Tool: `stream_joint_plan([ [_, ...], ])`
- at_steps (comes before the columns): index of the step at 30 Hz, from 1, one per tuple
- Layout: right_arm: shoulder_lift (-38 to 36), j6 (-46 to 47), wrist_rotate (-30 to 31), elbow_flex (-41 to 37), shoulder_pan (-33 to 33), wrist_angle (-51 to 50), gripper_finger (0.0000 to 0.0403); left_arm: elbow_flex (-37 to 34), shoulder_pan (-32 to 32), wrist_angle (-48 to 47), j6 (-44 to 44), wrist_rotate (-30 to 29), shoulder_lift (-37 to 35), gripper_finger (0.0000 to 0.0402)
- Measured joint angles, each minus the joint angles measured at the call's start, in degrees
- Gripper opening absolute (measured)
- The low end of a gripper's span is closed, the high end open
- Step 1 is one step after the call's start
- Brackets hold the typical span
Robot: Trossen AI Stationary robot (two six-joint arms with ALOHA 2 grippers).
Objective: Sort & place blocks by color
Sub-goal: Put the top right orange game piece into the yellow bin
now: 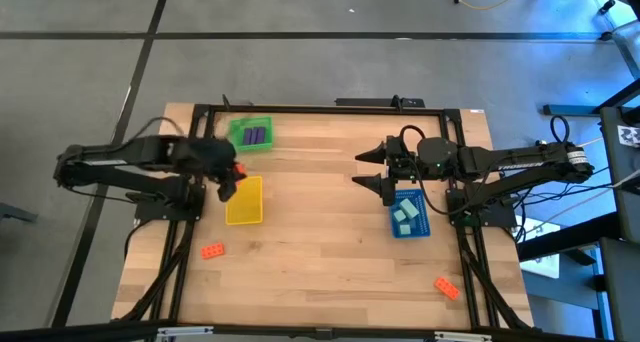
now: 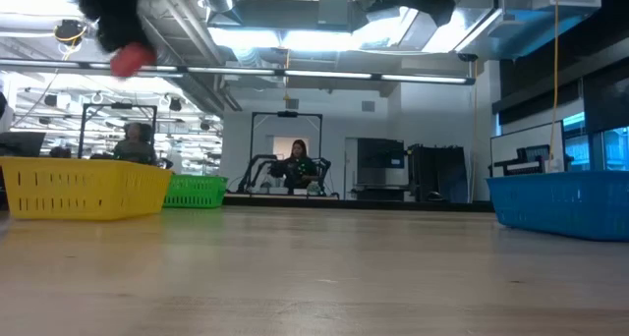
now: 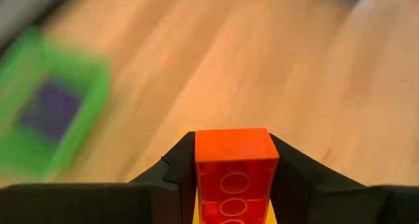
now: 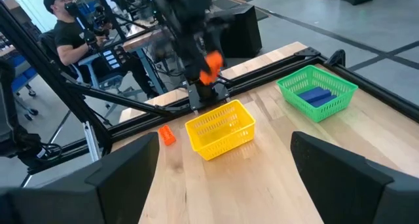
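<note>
1. Overhead, we see a pale wooden plank table [image 1: 320, 242] carrying three small lattice-walled baskets; we take the yellow tray [image 1: 245, 200] as our landmark.
2. Our left gripper [image 1: 228, 182] hangs high above the yellow tray's edge, its dark fingers pinching an orange-red brick [image 3: 233, 175]; the left wrist view shows the glossy plastic block, with round sockets on its visible face, wedged tight between the two pads.
3. A green tray [image 1: 251, 133] sits just beyond the yellow tray and holds purple bricks [image 1: 256, 136].
4. Well apart from the yellow tray, across the table, a blue tray [image 1: 408, 215] holds light teal bricks [image 1: 405, 214]; our right gripper [image 1: 385, 169] waits beside it with its fingers spread wide.
5. One loose orange brick [image 1: 212, 250] lies on the wood near the yellow tray; another orange brick [image 1: 446, 287] lies far from it, past the blue tray.
</note>
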Motion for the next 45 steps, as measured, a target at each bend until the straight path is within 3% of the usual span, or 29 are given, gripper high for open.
stream_joint_plan([
  [4, 0.01, 0.01, 0.03, 0.0, -0.01, -0.18, 0.0348, -1.61, 0.58, -7.25, -0.26, 1.19, 5.51, 0.0127],
  [9, 0.02, -0.01, 0.05, 0.0, 0.0, -0.2, 0.0348, -4.99, 1.81, -6.1, 0.67, 1.83, 11.34, 0.0127],
  [14, 0.04, -0.03, 0.07, 0.0, 0.0, -0.2, 0.0348, -7.27, 3.26, -3.63, 5.99, 6.37, 19.14, 0.0127],
  [19, 0.04, -0.03, 0.08, 0.0, 0.0, -0.22, 0.0348, -7.52, 3.26, 4.4, 12.71, 8.82, 24.66, 0.0127],
  [29, 0.04, -0.05, 0.09, 0.0, 0.0, -0.25, 0.0348, -7.68, 5.93, 5.09, 18.15, 10.16, 34.4, 0.0127],
  [41, 0.04, -0.29, 0.09, 0.0, -0.01, -0.27, 0.0348, -7.67, 6.7, 5.25, 18.24, 10.15, 38.06, 0.0129],
  [45, 0.04, -0.29, 0.09, 0.0, 0.0, -0.27, 0.0348, -7.67, 6.67, 5.15, 18.16, 9.7, 38.06, 0.0172],
])
